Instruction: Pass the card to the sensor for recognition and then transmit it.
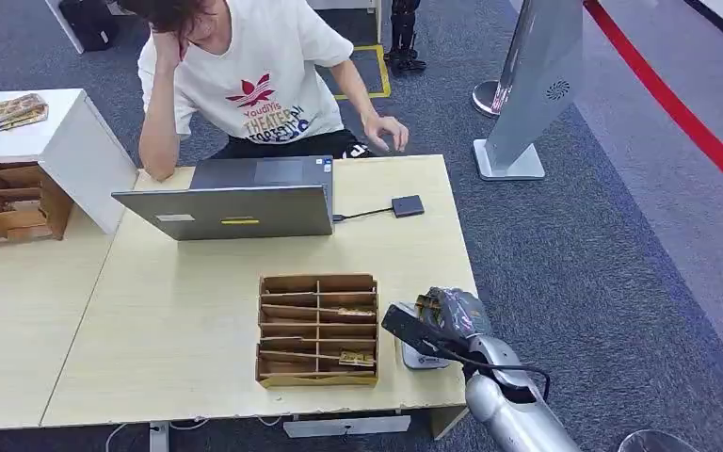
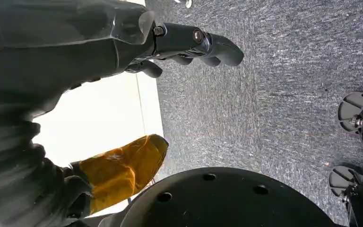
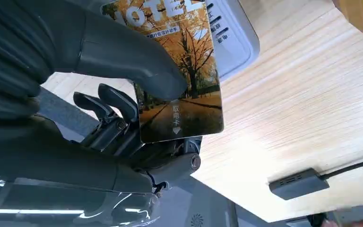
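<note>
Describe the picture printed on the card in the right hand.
Autumn trees with orange-yellow leaves along a path, seen best in the right wrist view on the card.

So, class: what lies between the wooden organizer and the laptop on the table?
Bare tabletop. The head view shows nothing lying between the wooden organizer and the laptop.

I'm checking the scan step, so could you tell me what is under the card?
Under the card, held by the right hand, lies the grey-white sensor on the table; the card covers much of it.
</note>
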Robot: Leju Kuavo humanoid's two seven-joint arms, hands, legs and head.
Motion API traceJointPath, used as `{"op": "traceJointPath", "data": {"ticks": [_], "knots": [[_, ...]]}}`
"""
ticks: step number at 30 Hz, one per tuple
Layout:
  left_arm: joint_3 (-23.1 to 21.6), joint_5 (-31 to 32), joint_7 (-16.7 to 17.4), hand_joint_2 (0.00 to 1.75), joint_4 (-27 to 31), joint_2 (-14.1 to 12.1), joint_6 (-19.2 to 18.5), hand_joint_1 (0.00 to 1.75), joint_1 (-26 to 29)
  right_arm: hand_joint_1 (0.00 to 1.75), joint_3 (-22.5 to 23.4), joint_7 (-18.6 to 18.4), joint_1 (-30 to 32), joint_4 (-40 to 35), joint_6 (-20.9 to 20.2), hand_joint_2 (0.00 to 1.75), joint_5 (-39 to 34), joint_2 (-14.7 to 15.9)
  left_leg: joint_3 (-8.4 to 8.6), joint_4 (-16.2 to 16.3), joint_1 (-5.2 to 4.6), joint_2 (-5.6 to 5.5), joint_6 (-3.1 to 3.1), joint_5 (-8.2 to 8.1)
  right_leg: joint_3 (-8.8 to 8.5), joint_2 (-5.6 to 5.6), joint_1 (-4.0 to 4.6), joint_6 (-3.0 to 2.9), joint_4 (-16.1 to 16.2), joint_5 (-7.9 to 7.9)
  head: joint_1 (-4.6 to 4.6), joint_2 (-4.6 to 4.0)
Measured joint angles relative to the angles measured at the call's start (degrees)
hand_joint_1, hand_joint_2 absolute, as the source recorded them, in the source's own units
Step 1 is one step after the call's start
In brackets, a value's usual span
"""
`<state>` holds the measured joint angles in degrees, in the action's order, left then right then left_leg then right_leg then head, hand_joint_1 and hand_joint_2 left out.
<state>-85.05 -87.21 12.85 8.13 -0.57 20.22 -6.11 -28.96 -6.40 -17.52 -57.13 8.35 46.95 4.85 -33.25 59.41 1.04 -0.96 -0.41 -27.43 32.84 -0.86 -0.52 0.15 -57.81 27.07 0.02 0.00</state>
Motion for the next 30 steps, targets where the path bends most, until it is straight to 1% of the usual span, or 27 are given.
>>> {"op": "traceJointPath", "data": {"ticks": [3,5,8,10,13,17,20,22,25,28,30], "knots": [[0.0,0.0,0.0,1.75,0.0,0.0,0.0,0.0,0.0,1.75,0.0,0.0,0.0,0.0,0.2,1.75,0.0,0.0,0.0,0.0,0.0,0.0,0.0,0.0,0.0,0.0,0.0,0.0,0.0,0.0,0.0,0.0],[0.0,0.0,0.0,1.75,0.0,0.0,0.0,0.0,0.0,1.75,0.2,0.3,0.2,0.0,1.2,1.75,-0.2,0.0,0.0,0.0,0.0,-0.01,0.0,0.0,0.0,0.0,0.0,0.0,0.0,0.0,0.02,0.0],[0.0,0.0,0.0,1.75,0.0,0.0,0.0,0.0,0.0,1.75,0.8,1.3,1.2,-1.0,3.9,1.75,-0.5,-0.1,-0.05,0.0,0.0,-0.04,0.0,0.0,0.01,0.03,0.0,0.0,0.0,0.0,0.0,0.0],[0.0,0.0,0.0,1.75,0.0,0.0,0.0,0.0,0.0,1.75,1.4,2.1,2.3,-3.0,6.2,1.75,-0.8,-0.1,-0.09,0.0,0.0,-0.05,0.0,0.0,0.03,0.04,0.0,0.0,0.0,0.0,0.02,0.0],[0.0,-0.1,-0.2,1.75,0.0,0.0,0.2,0.0,0.1,1.75,2.9,3.3,4.2,-7.7,9.7,1.75,-1.2,-0.2,-0.12,0.0,-0.01,-0.03,0.0,0.0,0.08,0.02,0.0,0.0,0.0,0.0,-0.02,0.0],[0.2,-0.1,-0.3,1.75,0.0,0.2,0.6,0.0,0.2,1.75,5.5,6.0,7.6,-17.6,14.5,1.75,-2.1,-0.7,-0.26,0.0,-0.01,-0.06,0.0,0.0,0.24,0.05,-0.01,0.01,0.0,0.02,-0.02,0.0],[0.5,-0.1,-0.4,1.75,0.0,0.5,0.9,0.0,0.3,1.75,7.3,9.0,10.0,-25.7,18.5,1.75,-3.6,-1.3,-0.34,0.0,-0.01,-0.07,0.0,-0.01,0.32,0.04,0.0,0.01,0.0,0.03,0.0,0.0],[0.6,-0.1,-0.4,1.75,0.0,0.6,1.2,0.0,0.3,1.75,8.1,9.9,11.3,-29.7,19.1,1.75,-4.6,-1.6,-0.35,0.0,-0.01,-0.04,0.0,-0.01,0.34,0.01,0.0,0.01,0.0,0.04,0.0,0.0],[0.7,-0.1,-0.5,1.75,0.0,0.8,1.4,0.0,0.4,1.75,9.0,12.0,13.6,-35.7,21.5,1.75,-6.1,-2.0,-0.4,0.0,-0.01,-0.07,0.0,-0.01,0.37,0.04,0.0,0.04,0.0,0.06,0.0,0.0],[0.9,-0.1,-0.5,1.75,0.0,0.9,1.5,0.0,0.3,1.75,9.4,13.2,15.2,-40.2,22.6,1.75,-7.1,-2.4,-0.4,0.0,-0.01,-0.05,0.01,-0.02,0.36,0.04,0.0,0.04,0.0,0.06,0.0,0.0],[1.0,-0.1,-0.5,1.75,0.0,1.0,1.6,0.0,0.3,1.75,9.4,13.6,15.9,-42.0,22.6,1.75,-7.7,-2.4,-0.41,0.0,-0.01,-0.04,0.01,-0.02,0.36,0.04,0.0,0.04,0.0,0.06,0.02,0.0]]}}
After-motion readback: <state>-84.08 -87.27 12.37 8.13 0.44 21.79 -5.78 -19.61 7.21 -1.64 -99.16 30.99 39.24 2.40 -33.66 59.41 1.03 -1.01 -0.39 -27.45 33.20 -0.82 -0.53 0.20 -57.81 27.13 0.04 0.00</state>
